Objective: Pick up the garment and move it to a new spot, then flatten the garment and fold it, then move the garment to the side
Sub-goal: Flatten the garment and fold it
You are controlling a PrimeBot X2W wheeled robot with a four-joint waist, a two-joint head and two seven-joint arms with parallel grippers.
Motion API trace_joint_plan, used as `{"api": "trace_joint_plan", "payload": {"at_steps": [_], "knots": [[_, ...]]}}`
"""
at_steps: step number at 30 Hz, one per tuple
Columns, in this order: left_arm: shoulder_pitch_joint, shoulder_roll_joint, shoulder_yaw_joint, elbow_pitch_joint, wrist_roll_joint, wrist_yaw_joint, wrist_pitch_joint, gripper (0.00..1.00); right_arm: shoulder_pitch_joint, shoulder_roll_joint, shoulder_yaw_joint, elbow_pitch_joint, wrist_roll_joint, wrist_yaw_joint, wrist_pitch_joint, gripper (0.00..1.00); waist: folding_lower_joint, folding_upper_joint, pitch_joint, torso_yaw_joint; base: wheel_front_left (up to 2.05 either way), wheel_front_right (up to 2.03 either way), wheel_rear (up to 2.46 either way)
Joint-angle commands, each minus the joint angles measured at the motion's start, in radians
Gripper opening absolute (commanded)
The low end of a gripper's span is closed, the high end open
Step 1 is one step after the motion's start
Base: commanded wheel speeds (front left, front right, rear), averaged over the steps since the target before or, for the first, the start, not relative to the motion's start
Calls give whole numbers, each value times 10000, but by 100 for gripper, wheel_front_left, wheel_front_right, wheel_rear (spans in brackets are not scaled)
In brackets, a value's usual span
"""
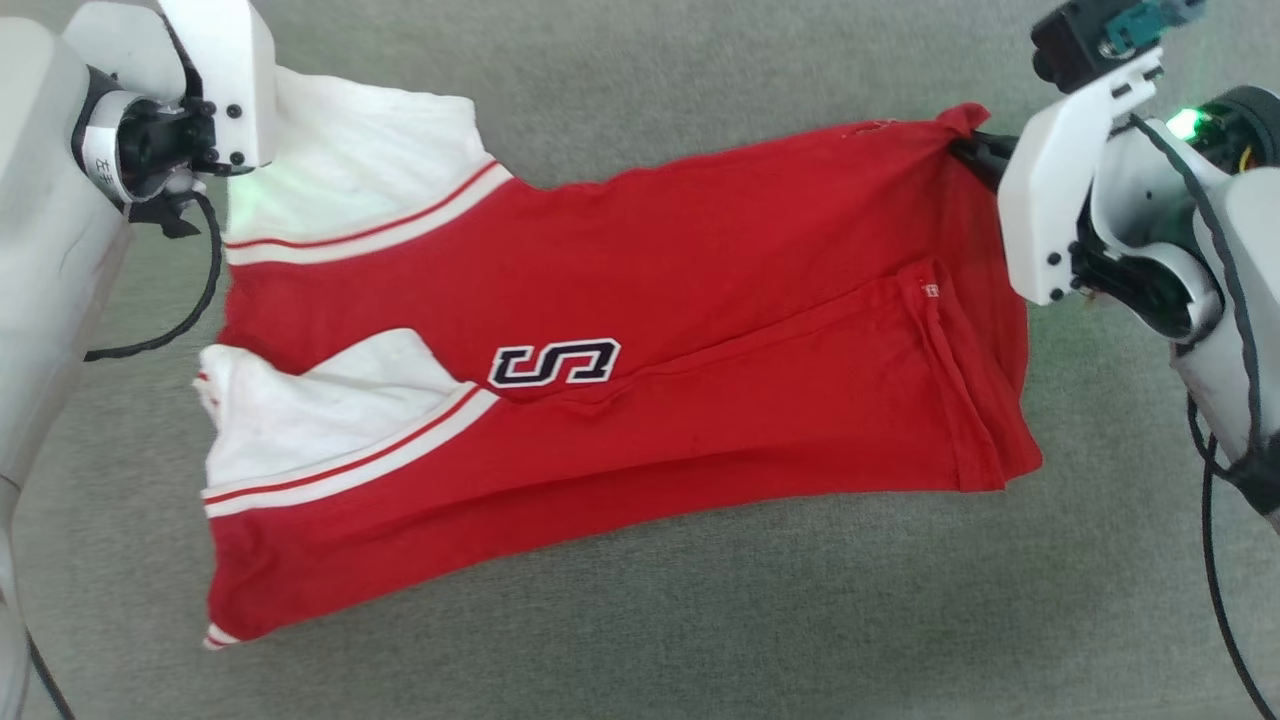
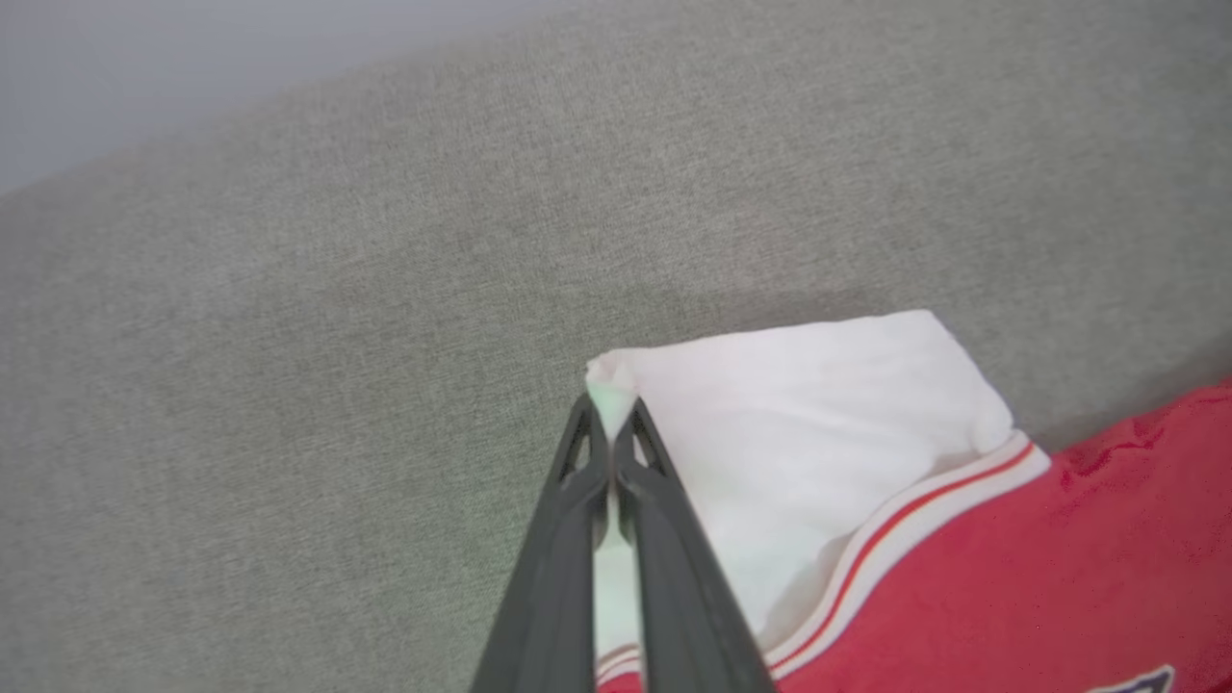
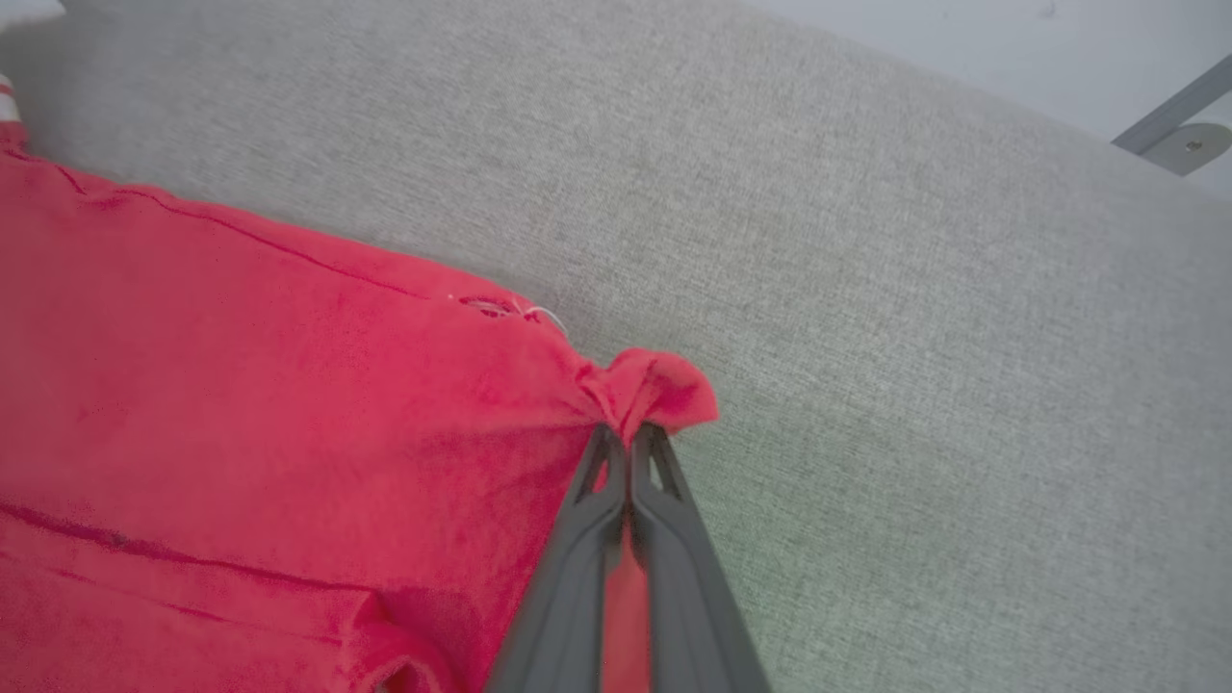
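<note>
At the far left, the left claw (image 2: pixel 608 409) is pinched tight on the outer corner of a white sleeve (image 2: pixel 799 433), a nub of white cloth poking out between its tips. That sleeve belongs to the garment (image 1: pixel 700 260), which lies sideways across the grey cloth-covered tabletop (image 1: pixel 700 620) with its sleeves toward the left and its hem toward the right. A second white sleeve (image 1: pixel 320 410) sits nearer the robot, crumpled, with red-and-white striped trim where it meets the red body. Near the middle shows a black, white-outlined character (image 1: pixel 555 363), and a long crease runs from it toward the right. The hem edge (image 1: pixel 960 400) is doubled over on itself. At the far right corner, the right claw (image 3: pixel 630 435) is clamped on a bunched red tip (image 3: pixel 654 385) of the cloth, fingers pressed together.
</note>
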Motion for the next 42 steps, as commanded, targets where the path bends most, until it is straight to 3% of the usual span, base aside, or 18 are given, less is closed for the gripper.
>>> {"api": "trace_joint_plan", "payload": {"at_steps": [1,7,11,17,23,27,32,36,37,38,39,40,41,42], "knots": [[199,34,8,-108,-94,-53,-8,0,183,-94,-72,-59,-86,-26,-159,0,0,0,-353,260,0,0,0],[625,298,35,-893,-316,-50,268,0,895,-507,-284,-733,-317,-26,-659,0,0,0,-1034,567,0,0,0],[1109,695,66,-1830,-485,204,525,0,1520,-870,-542,-1374,-458,-26,-858,0,0,0,-1364,741,0,0,0],[2382,1845,141,-4737,-934,1351,1323,0,3069,-1620,-1195,-2800,-519,-26,-998,0,0,0,-1699,1020,0,0,0],[4023,3169,-14,-8094,-1286,3152,2041,0,4722,-2014,-1960,-3926,-584,-26,-795,0,0,0,-1834,1186,0,0,0],[5073,3830,-73,-9799,-1502,4152,2081,0,5778,-1852,-2663,-4284,-608,-26,-550,0,0,0,-1776,1235,0,0,0],[6088,3860,-221,-10279,-1709,4615,1714,0,6570,-1383,-3098,-4278,-694,-25,-282,0,0,0,-1634,1235,0,0,0],[6419,3584,-292,-9839,-1789,4418,1351,0,6679,-1079,-3041,-3983,-716,-26,-133,2,0,0,-1570,1190,0,0,0],[6497,3489,-316,-9598,-1767,4318,1222,0,6637,-950,-2999,-3904,-697,-25,-128,27,0,0,-1555,1174,0,0,0],[6522,3375,-304,-9349,-1736,4250,1072,4,6554,-901,-2972,-3819,-741,-22,-122,89,0,0,-1543,1165,0,0,0],[6531,3263,-291,-9136,-1730,4131,931,8,6484,-817,-2953,-3722,-718,-22,-49,100,0,0,-1535,1151,0,0,0],[6507,3163,-243,-8903,-1689,4032,754,34,6411,-748,-2925,-3704,-691,-22,-39,100,0,0,-1533,1139,0,0,0],[6444,3117,-223,-8714,-1591,3927,568,72,6318,-734,-2898,-3725,-723,-20,-26,100,0,0,-1530,1128,0,0,0],[6409,3071,-175,-8550,-1568,3826,386,88,6283,-682,-2902,-3742,-685,-20,35,100,0,0,-1528,1108,0,0,0]]}}
